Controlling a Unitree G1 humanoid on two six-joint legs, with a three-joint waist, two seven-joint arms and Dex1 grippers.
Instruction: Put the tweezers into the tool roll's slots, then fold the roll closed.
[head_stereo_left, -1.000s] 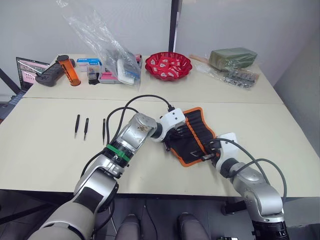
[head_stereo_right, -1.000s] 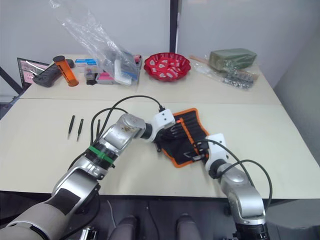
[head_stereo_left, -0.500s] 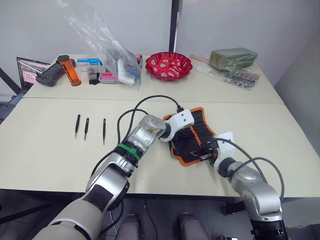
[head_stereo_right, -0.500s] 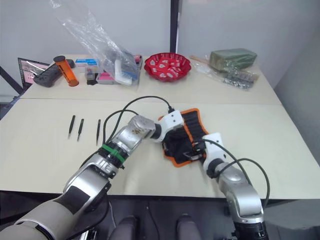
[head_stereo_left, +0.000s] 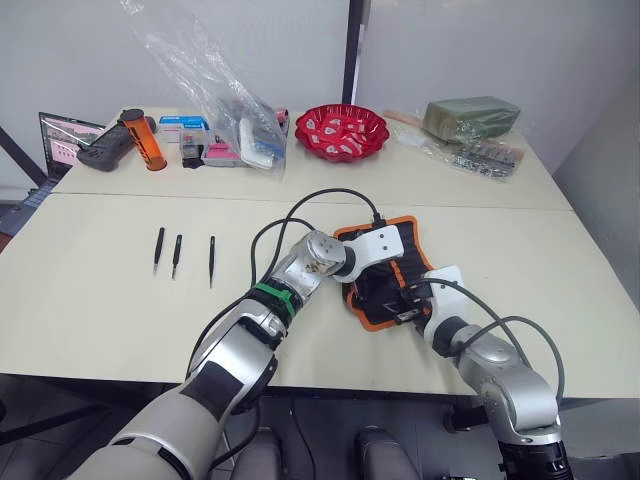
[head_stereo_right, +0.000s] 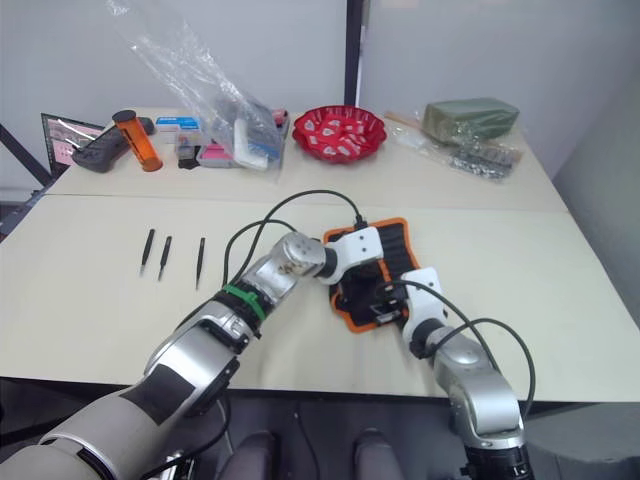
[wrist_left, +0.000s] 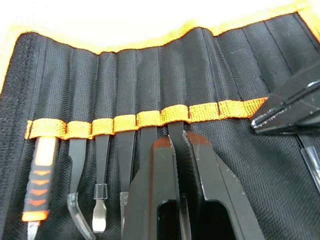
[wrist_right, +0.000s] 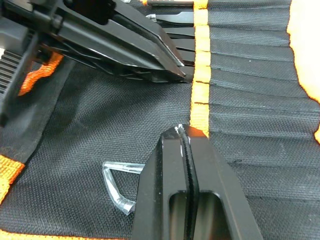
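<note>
Tool roll: the flat black fabric tool roll (head_stereo_left: 385, 280) with bright orange edge binding lies opened out on the pale table (head_stereo_left: 100, 310), near its front edge and to the robot's right of centre.
Slots: a row of narrow stitched black pockets (wrist_left: 150, 80) runs across the roll's inner face, crossed by an orange band (wrist_left: 145, 120); several already hold tools, among them one with an orange and black handle (wrist_left: 40, 175).
Left gripper: the left gripper (wrist_left: 182, 145) reaches across onto the roll, its two black fingers pinched on a slim black tweezer (wrist_left: 175, 131) whose blunt end sits at the orange band, entering a pocket.
Right gripper: the right gripper (wrist_right: 181, 131) rests its tip on the roll's fabric right at the orange band, fingers pressed together; whether any cloth is caught between them is hard to tell, it looks like none.
Loose tweezers: three slim black pointed tweezers (head_stereo_left: 177, 255) lie side by side on the bare table, well apart from the roll, on the robot's left.
Clear piece: a small bent clear plastic piece (wrist_right: 117, 180) lies on the roll's fabric just beside the right gripper.
Far side of table: a red bowl (head_stereo_left: 344, 130), a clear plastic bag (head_stereo_left: 215, 90) and an orange cylinder (head_stereo_left: 143, 140) stand along the back.
</note>
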